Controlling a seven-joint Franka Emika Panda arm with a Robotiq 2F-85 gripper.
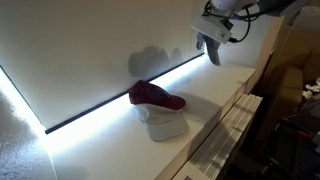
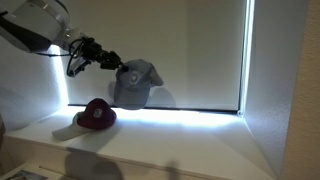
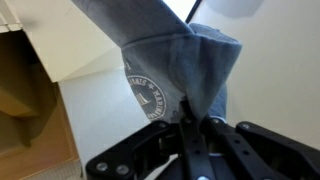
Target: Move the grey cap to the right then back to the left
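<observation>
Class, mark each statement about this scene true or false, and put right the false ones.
1. The grey cap hangs from the gripper, clear of the ledge. True.
2. The gripper is open and empty. False: it is shut on the grey cap's fabric.
3. The maroon cap lies on top of the pale cap. True.
4. The grey cap rests on the maroon cap. False: it is in the air, apart from it.

The grey cap (image 2: 135,85) is blue-grey (round white badge (image 3: 150,96) with lettering); maroon cap (image 2: 97,114); off-white cap (image 1: 167,126).
</observation>
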